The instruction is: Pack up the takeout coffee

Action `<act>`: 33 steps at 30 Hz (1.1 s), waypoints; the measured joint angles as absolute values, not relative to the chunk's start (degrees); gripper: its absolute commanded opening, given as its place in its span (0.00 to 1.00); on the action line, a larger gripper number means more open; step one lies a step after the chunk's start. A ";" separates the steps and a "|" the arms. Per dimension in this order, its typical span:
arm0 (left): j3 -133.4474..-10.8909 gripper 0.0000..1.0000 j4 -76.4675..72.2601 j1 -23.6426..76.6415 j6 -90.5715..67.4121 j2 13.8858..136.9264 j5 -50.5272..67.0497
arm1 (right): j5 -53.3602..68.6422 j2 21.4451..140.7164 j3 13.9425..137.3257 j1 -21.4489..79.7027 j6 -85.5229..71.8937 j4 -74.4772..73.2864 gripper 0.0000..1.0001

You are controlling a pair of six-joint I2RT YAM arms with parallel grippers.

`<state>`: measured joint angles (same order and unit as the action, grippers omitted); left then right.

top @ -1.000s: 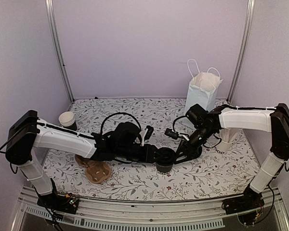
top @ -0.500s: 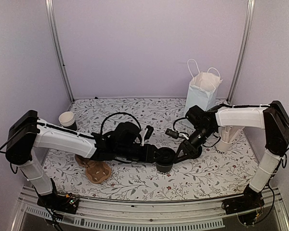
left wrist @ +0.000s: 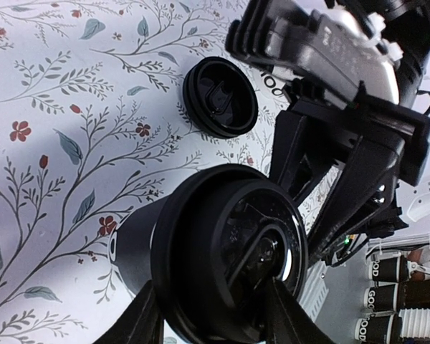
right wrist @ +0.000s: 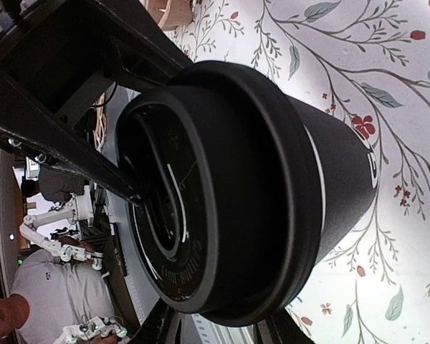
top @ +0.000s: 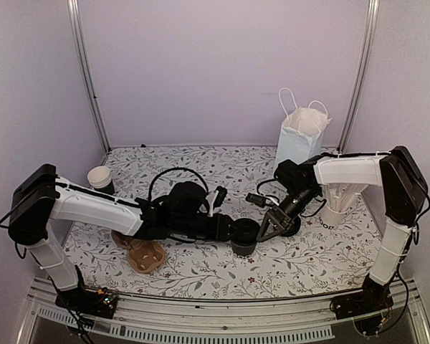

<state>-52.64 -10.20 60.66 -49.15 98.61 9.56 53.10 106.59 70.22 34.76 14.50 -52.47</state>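
Coffee: where does the small black paper cup [top: 245, 244] stand?

Upright on the flowered table [top: 201, 165], near the middle, with its round black plastic lid [left wrist: 229, 265] on top. The tall pale-blue paper bag [top: 299, 140] stands well apart from it, at the back, right of the middle.

And your pincers?

My left pincer [left wrist: 213, 315] is at the cup from the left, clenched on its lid, one finger over the top. My right pincer [right wrist: 218, 330] is at the cup's right, fingers at the lid's rim. Whether they touch it I cannot tell.

Anything else close by?

A second, loose black plastic lid [left wrist: 220, 97] lies flat on the table to the right of the cup. The brown cardboard cup carrier [top: 143, 254] sits near left, beside my left arm.
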 measured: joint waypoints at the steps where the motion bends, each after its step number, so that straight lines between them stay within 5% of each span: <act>1: -52.53 0.42 -10.44 60.64 -49.17 98.61 9.56 | 53.54 106.89 70.30 34.63 14.37 -52.69 0.16; 6: -51.96 0.42 -11.53 60.36 -49.23 98.61 9.63 | 55.53 108.31 71.00 34.13 14.13 -53.54 0.18; 14: -51.33 0.41 -12.73 59.59 -49.12 98.13 9.52 | 58.28 108.86 71.07 33.21 15.51 -52.73 0.40; 33: -51.24 0.41 -13.32 58.89 -49.47 98.15 7.81 | 49.95 105.27 72.69 33.23 16.75 -48.42 0.31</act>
<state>-51.24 -13.32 58.89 -49.47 98.15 7.81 49.95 105.27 72.69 33.23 16.75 -48.42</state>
